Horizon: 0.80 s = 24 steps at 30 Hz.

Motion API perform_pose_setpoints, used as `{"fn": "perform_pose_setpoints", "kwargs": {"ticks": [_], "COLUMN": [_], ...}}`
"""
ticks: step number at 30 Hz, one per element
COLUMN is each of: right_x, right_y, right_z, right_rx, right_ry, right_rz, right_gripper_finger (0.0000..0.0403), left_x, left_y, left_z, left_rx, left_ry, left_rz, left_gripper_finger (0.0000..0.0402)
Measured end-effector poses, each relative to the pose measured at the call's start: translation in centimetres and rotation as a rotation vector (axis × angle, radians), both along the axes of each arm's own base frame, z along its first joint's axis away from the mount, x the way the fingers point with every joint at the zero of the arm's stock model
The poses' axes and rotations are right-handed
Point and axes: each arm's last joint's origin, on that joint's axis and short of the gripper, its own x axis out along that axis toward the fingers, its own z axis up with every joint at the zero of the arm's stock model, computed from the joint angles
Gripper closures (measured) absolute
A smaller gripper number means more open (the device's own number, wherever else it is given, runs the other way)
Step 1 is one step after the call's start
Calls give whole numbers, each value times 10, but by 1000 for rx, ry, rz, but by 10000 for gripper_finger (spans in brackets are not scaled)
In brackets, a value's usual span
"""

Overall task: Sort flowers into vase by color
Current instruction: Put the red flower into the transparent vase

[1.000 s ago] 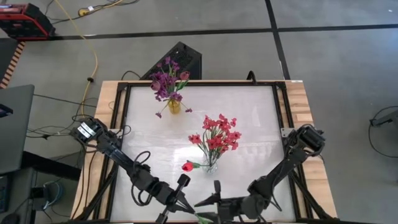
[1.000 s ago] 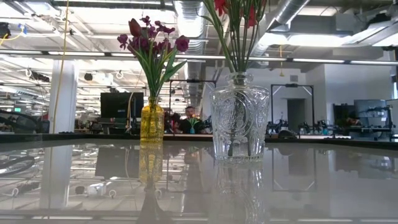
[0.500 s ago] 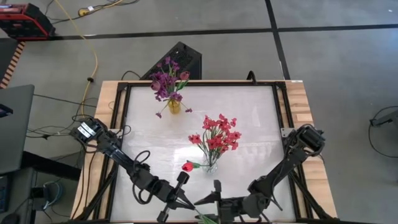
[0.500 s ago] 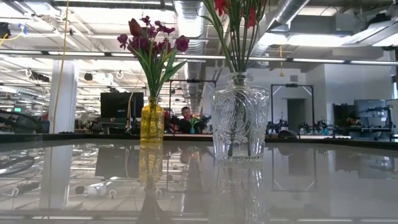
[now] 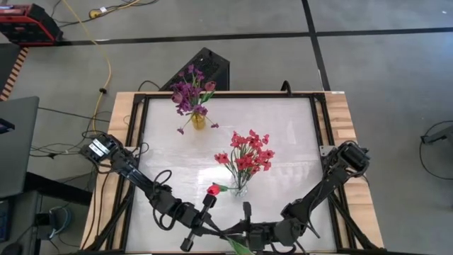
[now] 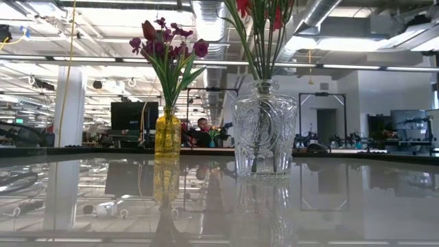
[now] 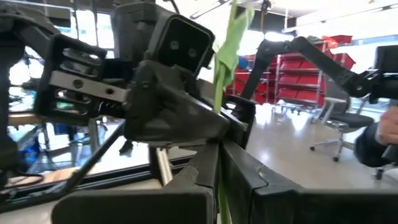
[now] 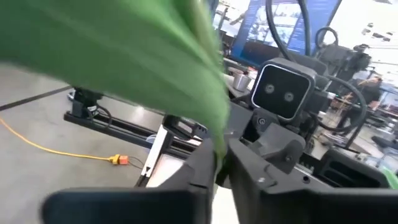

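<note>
— Two sets of jaws, left gripper [image 5: 207, 228] and right gripper [image 5: 241, 230], both pinch one red tulip [image 5: 214, 189] stem at the table's [image 5: 297, 134] near edge.

— We judge it a handover; next, one releases, then we lift toward the clear vase [image 5: 241, 188].

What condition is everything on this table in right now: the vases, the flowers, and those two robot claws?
Small yellow glass vase: upright, holding purple and maroon flowers.
Clear patterned glass vase: upright, holding red flowers.
Single red tulip on a green stem: off the table, gripped by both arms.
Left end effector: shut on the stem.
Right end effector: shut on the stem.
</note>
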Motion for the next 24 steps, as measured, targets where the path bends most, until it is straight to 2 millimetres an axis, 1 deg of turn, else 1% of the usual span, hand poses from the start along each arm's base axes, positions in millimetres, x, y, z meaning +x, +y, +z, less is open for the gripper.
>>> {"fn": "perform_pose_setpoints", "kwargs": {"ticks": [2, 3, 8, 10, 12, 15, 18, 20, 24], "right_x": [-3, -6, -24, -34, -43, -50, -54, -58, -65], "right_y": [1, 3, 7, 8, 8, -1, -16, -27, -42], "right_z": [1, 3, 13, 20, 20, 18, 19, 23, 28], "right_rx": [-12, -21, -45, -39, -39, -25, -15, 18, 60], "right_ry": [16, 21, 46, 65, 110, 179, 236, 271, 318], "right_rz": [-28, -37, -121, -167, -224, -308, -377, -395, -419], "right_gripper_finger": [372, 378, 379, 379, 379, 378, 377, 377, 376], "left_x": [0, 0, 1, -2, -6, -17, -26, -27, -28], "left_y": [0, 0, 1, 0, 1, 4, 9, 11, 11], "left_z": [0, 0, -3, -4, -1, -1, -1, -3, -5], "left_rx": [13, 14, 23, 59, 92, 151, 182, 183, 174], "left_ry": [-6, -6, 50, 107, 181, 330, 437, 471, 487], "left_rz": [11, 19, 64, 70, 105, 195, 263, 297, 301], "left_gripper_finger": [398, 393, 348, 329, 314, 299, 295, 296, 303]}}
